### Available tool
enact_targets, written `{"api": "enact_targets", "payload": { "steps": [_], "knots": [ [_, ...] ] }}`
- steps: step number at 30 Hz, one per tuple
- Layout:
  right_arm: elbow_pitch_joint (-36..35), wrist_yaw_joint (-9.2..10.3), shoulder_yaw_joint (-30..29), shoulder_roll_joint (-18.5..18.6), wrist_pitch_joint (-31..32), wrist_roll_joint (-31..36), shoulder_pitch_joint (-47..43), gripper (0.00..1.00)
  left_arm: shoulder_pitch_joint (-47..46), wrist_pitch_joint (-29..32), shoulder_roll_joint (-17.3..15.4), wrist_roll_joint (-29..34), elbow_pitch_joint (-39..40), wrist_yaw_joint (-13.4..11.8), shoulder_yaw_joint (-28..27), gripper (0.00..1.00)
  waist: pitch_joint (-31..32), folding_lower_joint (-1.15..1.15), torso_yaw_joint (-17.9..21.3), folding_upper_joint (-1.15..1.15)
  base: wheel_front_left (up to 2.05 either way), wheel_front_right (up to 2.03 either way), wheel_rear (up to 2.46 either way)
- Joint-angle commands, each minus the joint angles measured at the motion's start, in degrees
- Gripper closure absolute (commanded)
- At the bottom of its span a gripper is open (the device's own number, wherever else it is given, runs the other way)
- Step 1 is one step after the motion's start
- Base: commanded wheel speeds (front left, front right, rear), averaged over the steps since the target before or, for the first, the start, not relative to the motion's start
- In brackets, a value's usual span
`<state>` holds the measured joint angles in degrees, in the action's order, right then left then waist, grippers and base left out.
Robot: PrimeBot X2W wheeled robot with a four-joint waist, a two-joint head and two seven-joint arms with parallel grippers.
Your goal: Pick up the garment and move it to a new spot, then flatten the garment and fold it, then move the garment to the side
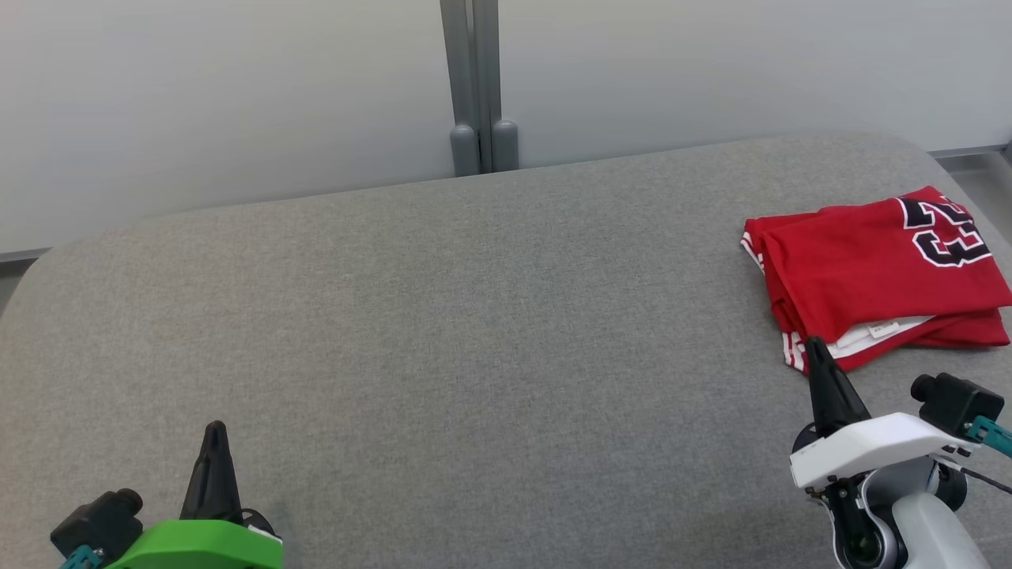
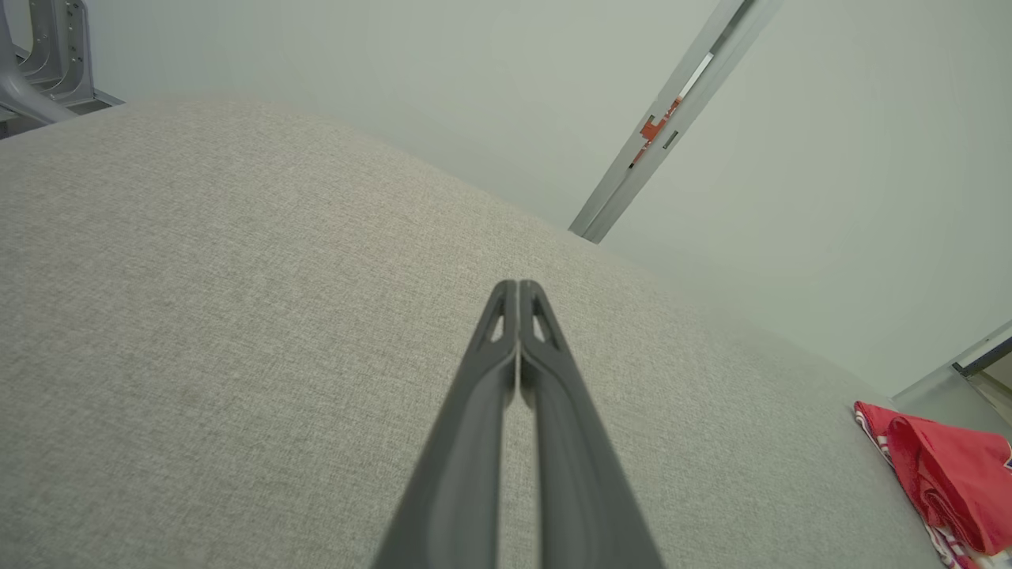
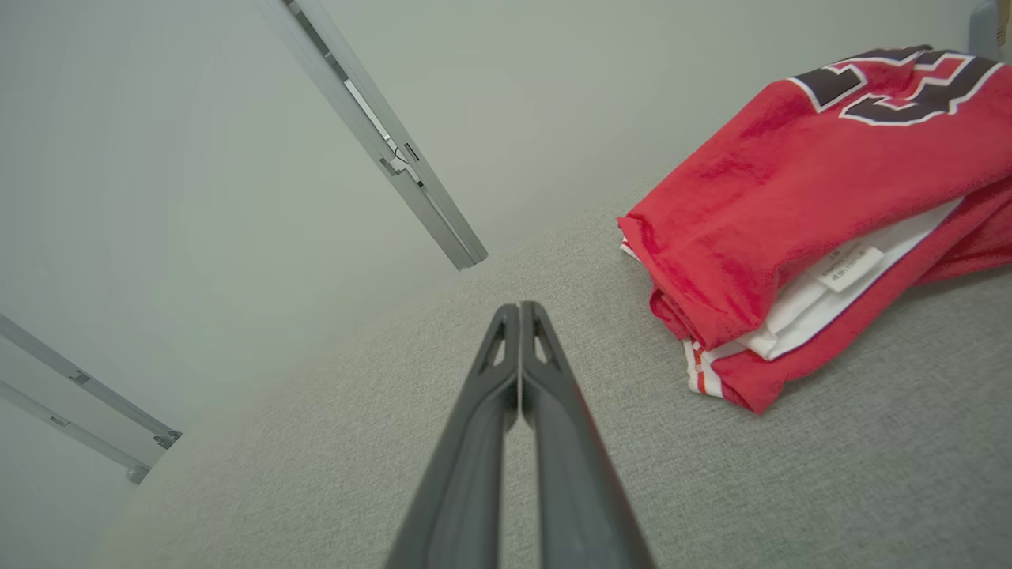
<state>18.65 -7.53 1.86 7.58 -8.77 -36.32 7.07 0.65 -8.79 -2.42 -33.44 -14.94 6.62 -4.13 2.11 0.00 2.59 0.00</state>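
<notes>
The red jersey (image 1: 862,269) lies folded into a compact stack near the right edge of the grey fabric-covered table (image 1: 474,316). Black, white-edged numerals face up at its far right corner. A white inner layer with a label and red-and-white striped trim show along its near edge.

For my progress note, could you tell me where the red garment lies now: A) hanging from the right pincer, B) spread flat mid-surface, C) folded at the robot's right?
C: the garment lies folded in layers at the right end of the grey surface, not held by the shut right pincer.
</notes>
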Motion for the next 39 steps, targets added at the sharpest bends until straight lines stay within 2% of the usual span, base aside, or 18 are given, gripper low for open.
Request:
{"api": "enact_targets", "payload": {
  "steps": [1, 17, 39],
  "knots": [
    [-1.17, 0.01, -0.61, 0.01, 0.53, -2.28, 0.54, 1.0, -2.08, 0.45, -0.32, -2.48, 0.93, 0.3, -0.41, 1.0, -0.03, 0.0, -0.04, 0.0, 0.0, 0.0, 0.0],
    [-2.05, 0.02, -2.38, -1.02, 3.87, -14.45, 0.2, 1.0, -3.33, 3.8, -0.4, -15.28, 1.02, 0.45, -0.86, 1.0, -0.39, 0.0, -0.44, 0.0, 0.0, 0.0, 0.0],
    [-3.0, 0.03, -4.44, -2.24, 7.73, -28.3, -0.23, 1.0, -4.68, 7.7, -0.49, -29.83, 1.05, 0.63, -1.41, 1.0, -0.88, 0.0, -0.99, 0.0, 0.0, 0.0, 0.0]
  ]
}}
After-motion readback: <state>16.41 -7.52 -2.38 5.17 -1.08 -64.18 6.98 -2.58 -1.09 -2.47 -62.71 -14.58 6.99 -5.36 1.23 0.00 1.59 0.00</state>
